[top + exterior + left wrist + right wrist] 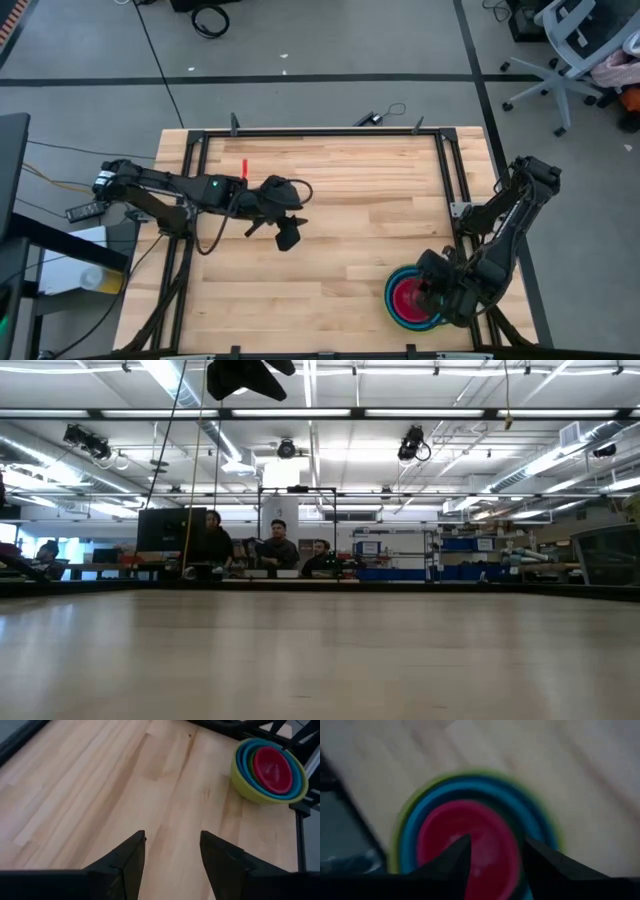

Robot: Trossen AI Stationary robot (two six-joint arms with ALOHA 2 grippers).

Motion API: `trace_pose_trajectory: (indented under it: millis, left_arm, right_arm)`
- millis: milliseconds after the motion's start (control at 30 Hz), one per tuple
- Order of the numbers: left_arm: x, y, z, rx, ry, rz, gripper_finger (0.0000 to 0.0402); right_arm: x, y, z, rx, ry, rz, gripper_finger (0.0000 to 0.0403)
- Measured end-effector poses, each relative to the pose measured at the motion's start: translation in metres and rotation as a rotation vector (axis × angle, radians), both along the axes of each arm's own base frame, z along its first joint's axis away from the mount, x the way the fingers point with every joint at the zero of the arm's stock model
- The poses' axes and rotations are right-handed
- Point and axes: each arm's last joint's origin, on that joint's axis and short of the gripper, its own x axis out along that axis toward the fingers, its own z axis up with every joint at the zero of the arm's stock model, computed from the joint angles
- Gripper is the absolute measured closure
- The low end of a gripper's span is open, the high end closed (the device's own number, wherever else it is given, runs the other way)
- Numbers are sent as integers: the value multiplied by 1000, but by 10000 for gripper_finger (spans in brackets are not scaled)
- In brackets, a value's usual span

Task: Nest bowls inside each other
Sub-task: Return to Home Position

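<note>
lime-green round plastic bowl [245, 789] is seated at the wooden bench's [330, 190] corner beside the right arm's base | blue plastic bowls [244, 757] and a red-pink plastic bowl [272, 767] are nested inside it | right pincer [492, 860] is held just above the stack, fingers spread, nothing gripped | left pincer [172, 852] is held over mid-bench, released

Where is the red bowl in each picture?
High view: red bowl at bottom right, inside the blue bowls.
Low view: not in it.
Left wrist view: top right, far beyond the open left tool.
Right wrist view: middle, just beyond the open right tool.
Shared landmark: the blue bowls ringing it, on the wood table.
</note>
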Motion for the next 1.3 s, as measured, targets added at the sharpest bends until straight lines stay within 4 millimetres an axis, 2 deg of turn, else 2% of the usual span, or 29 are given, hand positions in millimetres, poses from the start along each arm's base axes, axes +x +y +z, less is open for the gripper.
trace_pose_trajectory:
  millis: [200, 300, 467, 667, 900, 1100, 1167, 1233, 1300]
  left_arm:
    - [-10, 17, 15, 7, -60, 42, 212]
    - [-16, 24, 27, 24, -131, 43, 212]
    - [-22, 30, 60, 78, -386, 2, 222]
    - [-20, 42, 85, 150, -617, -82, 255]
    - [-9, 56, 81, 179, -629, -60, 317]
    - [-12, 55, 84, 202, -631, -73, 390]
    - [-17, 49, 84, 205, -652, -95, 397]
    - [-22, 42, 75, 211, -662, -117, 396]
    - [-26, 36, 57, 189, -678, -115, 398]
  right_arm:
    - [3, -17, 16, -173, -66, -49, 227]
    - [11, -27, 28, -182, -201, -77, 228]
    - [28, -51, 67, -180, -530, -51, 242]
    - [46, -90, 98, -234, -695, 45, 285]
    - [83, -123, 132, -118, -1007, 202, 389]
    - [95, -149, 143, -83, -1138, 247, 396]
    - [94, -153, 144, -78, -1147, 281, 397]
    - [92, -155, 144, -95, -1138, 324, 398]
    - [87, -158, 146, -123, -1131, 346, 399]
